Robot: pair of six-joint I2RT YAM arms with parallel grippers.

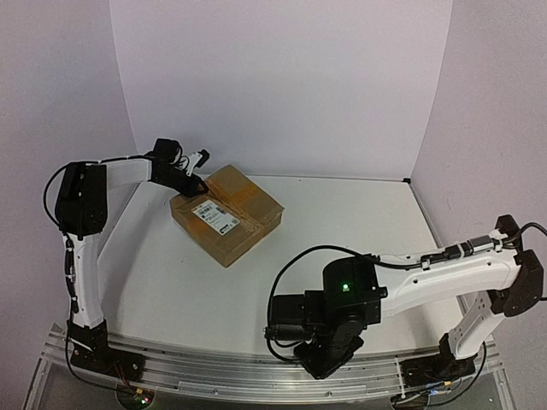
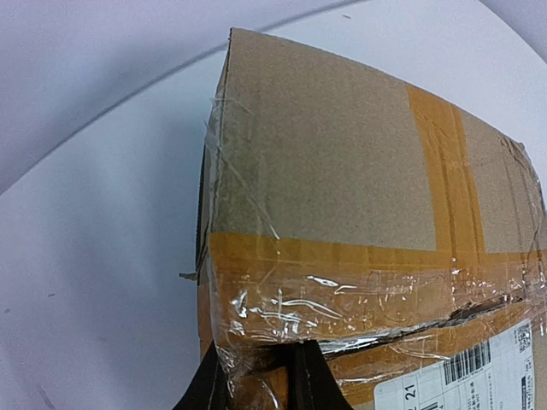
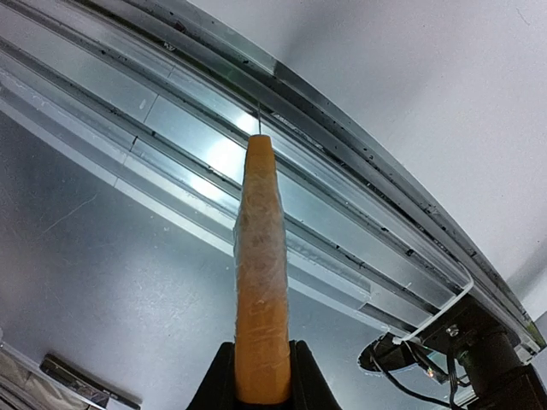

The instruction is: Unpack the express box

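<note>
The express box (image 1: 226,213) is a brown taped carton with a white barcode label (image 1: 215,213), lying at the back left of the white table. My left gripper (image 1: 199,183) is at its left back corner. In the left wrist view the box (image 2: 342,171) takes up the centre and right, and the left gripper (image 2: 261,376) is shut on its crinkled taped edge, with a torn seam running to the right. My right arm is folded low at the table's front. The right gripper (image 3: 261,354) is shut on a slim orange tape-wrapped knife (image 3: 259,273), which points at the metal rail.
An aluminium rail (image 1: 256,371) runs along the table's near edge; it also crosses the right wrist view (image 3: 359,222). Black cables (image 1: 295,265) loop beside the right arm's base. Pale walls enclose the table on three sides.
</note>
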